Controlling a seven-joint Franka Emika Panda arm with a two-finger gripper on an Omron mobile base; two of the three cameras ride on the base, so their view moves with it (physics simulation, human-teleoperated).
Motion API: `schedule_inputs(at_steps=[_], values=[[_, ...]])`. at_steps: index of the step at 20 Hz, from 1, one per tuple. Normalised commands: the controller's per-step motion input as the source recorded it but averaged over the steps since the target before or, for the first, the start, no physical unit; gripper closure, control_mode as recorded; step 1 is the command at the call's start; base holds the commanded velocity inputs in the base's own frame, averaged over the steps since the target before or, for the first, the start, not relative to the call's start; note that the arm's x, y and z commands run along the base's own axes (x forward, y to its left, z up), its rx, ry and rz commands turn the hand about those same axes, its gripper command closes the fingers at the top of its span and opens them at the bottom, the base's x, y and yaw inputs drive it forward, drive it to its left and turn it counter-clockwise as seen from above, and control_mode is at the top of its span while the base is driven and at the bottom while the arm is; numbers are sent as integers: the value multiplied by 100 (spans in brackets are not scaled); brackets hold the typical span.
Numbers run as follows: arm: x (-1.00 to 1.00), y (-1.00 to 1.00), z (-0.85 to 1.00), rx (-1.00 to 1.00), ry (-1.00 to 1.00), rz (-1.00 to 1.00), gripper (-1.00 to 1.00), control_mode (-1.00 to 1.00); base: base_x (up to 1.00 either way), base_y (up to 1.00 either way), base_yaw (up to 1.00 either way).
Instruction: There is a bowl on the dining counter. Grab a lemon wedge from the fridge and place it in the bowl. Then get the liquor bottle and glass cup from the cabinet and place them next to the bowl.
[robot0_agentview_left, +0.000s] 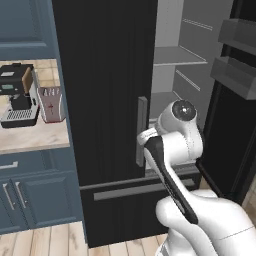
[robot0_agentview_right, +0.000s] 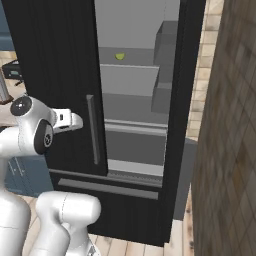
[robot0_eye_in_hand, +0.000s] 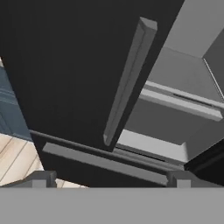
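Arm (robot0_agentview_left: 185, 135): glossy white rounded shells, dark grey joint caps (one round, disc-like). Black strip along one link. Small dark grey fingertips (robot0_eye_in_hand: 41, 178).

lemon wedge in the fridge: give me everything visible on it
The lemon wedge is a small yellow-green piece, too small to show rind or flesh detail. It lies alone on an upper grey fridge shelf, toward its left side, behind the open right door. Nothing but the shelf touches it.

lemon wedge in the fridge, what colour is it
Yellow-green lemon wedge, best in the right base view.
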Motion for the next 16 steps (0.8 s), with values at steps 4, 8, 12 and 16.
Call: schedule_inputs(at_steps=[4,8,12,16], values=[[29,-10,3,9,13,-8,-100,-100,0,0,0],[6,-28,0,10,1,-8,-100,-100,0,0,0],[4,-29,0,16,-1,-1,-100,-100,0,0,0],[9,-9,0,12,-18,0,-100,-100,0,0,0]])
